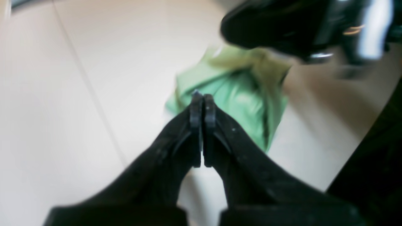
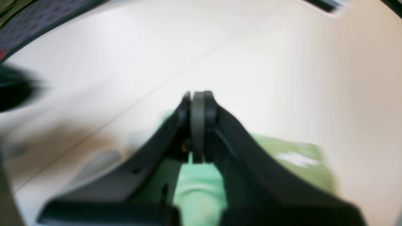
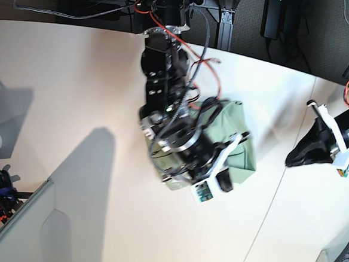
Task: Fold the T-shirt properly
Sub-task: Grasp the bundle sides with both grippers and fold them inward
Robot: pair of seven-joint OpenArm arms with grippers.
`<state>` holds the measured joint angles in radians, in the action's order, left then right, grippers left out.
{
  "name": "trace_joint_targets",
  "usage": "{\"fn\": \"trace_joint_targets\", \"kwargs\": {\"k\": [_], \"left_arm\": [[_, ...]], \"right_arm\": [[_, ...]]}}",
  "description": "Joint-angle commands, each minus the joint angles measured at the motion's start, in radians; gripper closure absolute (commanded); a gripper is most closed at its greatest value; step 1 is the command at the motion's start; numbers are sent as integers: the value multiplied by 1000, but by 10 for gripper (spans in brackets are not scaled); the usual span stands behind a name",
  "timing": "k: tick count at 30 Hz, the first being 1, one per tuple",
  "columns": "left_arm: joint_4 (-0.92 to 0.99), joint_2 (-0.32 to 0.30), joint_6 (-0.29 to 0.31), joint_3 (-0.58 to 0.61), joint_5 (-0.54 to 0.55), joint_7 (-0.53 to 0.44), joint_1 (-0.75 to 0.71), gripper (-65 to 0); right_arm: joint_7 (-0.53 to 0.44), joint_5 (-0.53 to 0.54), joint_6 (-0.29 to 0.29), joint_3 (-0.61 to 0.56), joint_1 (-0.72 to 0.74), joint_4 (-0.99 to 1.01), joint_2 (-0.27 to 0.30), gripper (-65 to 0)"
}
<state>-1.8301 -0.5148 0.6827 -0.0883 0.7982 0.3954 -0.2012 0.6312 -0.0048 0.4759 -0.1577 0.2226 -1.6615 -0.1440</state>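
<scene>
The pale mint-green knit T-shirt (image 3: 236,141) lies bunched in a rough folded heap on the cream-white table (image 3: 75,100), near its middle. The right arm's black gripper (image 2: 198,97) hangs directly over the cloth, jaws pressed together with nothing between them, and its body hides much of the shirt from above. The left arm's black gripper (image 1: 202,100) sits well apart by the table's edge, jaws likewise together and empty.
</scene>
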Motion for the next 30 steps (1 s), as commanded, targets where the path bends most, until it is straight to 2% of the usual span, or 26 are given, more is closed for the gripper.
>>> {"fn": "trace_joint_targets", "kwargs": {"k": [1, 5, 8, 10, 12, 16, 19, 25, 30], "left_arm": [[-30, -8, 15, 9, -1, -44, 13, 0], [-39, 32, 15, 143, -146, -100, 33, 0], [-21, 90, 15, 287, -283, -127, 71, 0], [18, 131, 9, 366, -376, -146, 110, 0], [74, 171, -48, 418, -422, -153, 148, 0], [187, 239, -50, 472, -423, -158, 200, 0], [263, 279, -50, 477, -444, -168, 223, 0], [408, 272, -50, 477, -462, -208, 237, 0], [467, 210, -50, 477, -500, -309, 238, 0]], "right_arm": [[-51, 7, -1, 42, 39, -13, -6, 0], [-115, 9, -1, 218, 124, 62, -1, 0], [-143, 44, -1, 292, 201, 188, 23, 0], [-155, 57, -1, 296, 245, 292, 44, 0], [-166, 57, 0, 288, 282, 396, 54, 0], [-210, 41, 0, 252, 332, 584, 67, 0], [-273, -39, -1, 217, 356, 696, 68, 0], [-284, -60, -1, 53, 367, 804, 129, 0], [-279, -66, -1, -59, 367, 814, 181, 0]]}}
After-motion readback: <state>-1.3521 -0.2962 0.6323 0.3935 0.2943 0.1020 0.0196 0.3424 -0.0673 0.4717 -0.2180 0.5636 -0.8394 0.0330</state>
